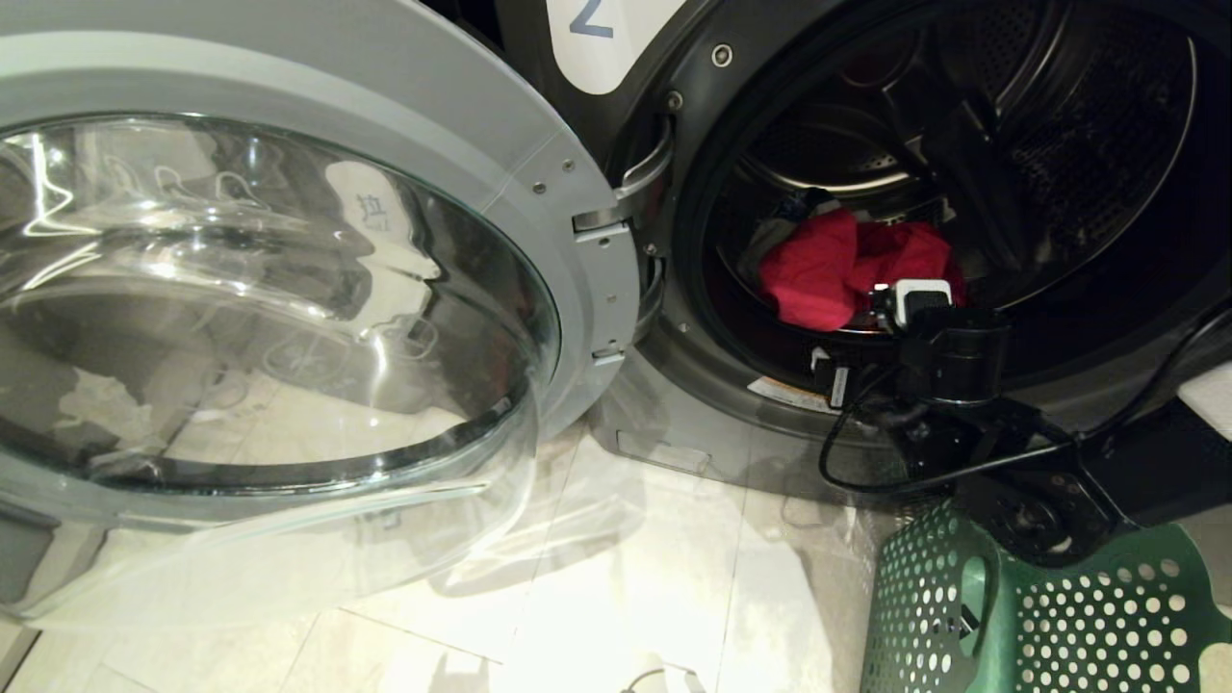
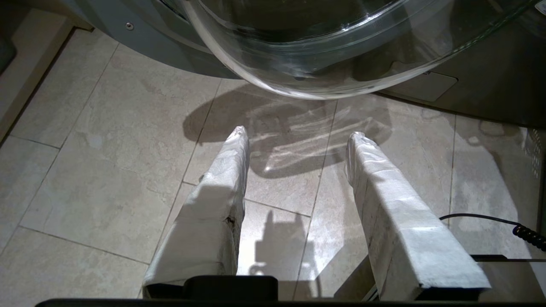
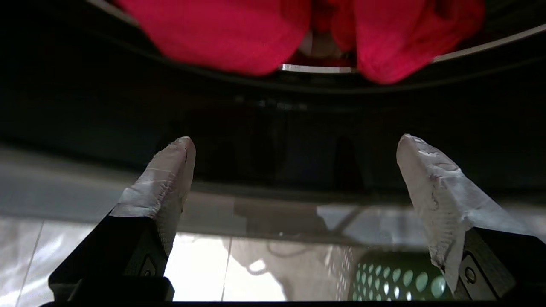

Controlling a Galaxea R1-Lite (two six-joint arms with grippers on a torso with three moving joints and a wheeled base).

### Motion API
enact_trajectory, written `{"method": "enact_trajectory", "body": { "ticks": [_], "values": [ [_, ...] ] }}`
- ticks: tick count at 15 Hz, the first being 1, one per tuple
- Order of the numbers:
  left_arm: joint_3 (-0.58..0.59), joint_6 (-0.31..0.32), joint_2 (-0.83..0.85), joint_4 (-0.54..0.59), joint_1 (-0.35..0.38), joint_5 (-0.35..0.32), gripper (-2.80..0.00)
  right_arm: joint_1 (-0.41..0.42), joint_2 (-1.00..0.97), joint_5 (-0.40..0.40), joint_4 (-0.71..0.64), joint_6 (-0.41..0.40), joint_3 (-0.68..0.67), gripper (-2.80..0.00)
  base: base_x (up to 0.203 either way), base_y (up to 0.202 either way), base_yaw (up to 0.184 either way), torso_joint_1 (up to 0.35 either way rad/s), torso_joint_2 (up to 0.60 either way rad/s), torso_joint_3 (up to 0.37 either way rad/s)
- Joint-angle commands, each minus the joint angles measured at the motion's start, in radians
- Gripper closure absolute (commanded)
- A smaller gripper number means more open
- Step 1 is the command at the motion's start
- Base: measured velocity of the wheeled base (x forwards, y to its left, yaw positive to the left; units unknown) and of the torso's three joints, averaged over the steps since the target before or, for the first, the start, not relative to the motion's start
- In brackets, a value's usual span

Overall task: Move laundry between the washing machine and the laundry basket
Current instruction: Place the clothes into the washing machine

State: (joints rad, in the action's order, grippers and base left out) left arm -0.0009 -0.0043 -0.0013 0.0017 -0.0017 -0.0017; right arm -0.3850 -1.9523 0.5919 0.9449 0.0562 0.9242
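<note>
Low in the drum [image 1: 1107,144] of the washing machine [image 1: 693,58], behind the open mouth: red-pink laundry [image 1: 818,269], bunched in two lumps against the drum's front lip. Just beside it, on the left, a scrap of greyish cloth [image 1: 765,236], mostly hidden. White label [image 1: 602,38] with a 2 above the hinge.

At the left, swung wide open on its hinge: the round glass door [image 1: 289,289], bulging toward the camera over the pale tiled floor [image 1: 626,577].

At the lower edge of the opening: right arm [image 1: 962,356], black, with a looping cable [image 1: 847,462] beneath. Right gripper [image 3: 296,145] spread wide, holds nothing, points at the dark door seal with the red cloth just beyond and apart from both taped fingers [image 3: 170,170].

Down on the floor at the right, under that arm: the laundry basket [image 1: 1059,616], green with round holes, only its near wall and a handle cut-out in view; contents impossible to tell.

Beneath the glass door, above the tiles: left gripper [image 2: 298,134], fingers parted with bare floor between them, grips nothing, touches nothing.
</note>
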Motion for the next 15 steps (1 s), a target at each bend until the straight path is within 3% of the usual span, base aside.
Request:
{"method": "enact_trajectory", "body": {
  "ticks": [1,8,15],
  "values": [
    [0.0,0.0,0.001,0.0,0.0,0.0,0.0,0.02,-0.029,0.018,0.004,-0.003,0.061,-2.8,0.0,0.0,0.0,0.0,0.0,0.0],
    [-0.001,0.0,0.001,0.0,0.0,0.0,0.0,0.143,0.062,0.024,-0.183,-0.031,0.203,-2.8,0.0,0.0,0.0,0.0,0.0,0.0],
    [-0.001,0.0,0.001,0.0,0.0,0.0,0.0,0.179,-0.169,0.019,-0.252,-0.041,0.506,-2.8,0.0,0.0,0.0,0.0,0.0,0.0]
  ]
}}
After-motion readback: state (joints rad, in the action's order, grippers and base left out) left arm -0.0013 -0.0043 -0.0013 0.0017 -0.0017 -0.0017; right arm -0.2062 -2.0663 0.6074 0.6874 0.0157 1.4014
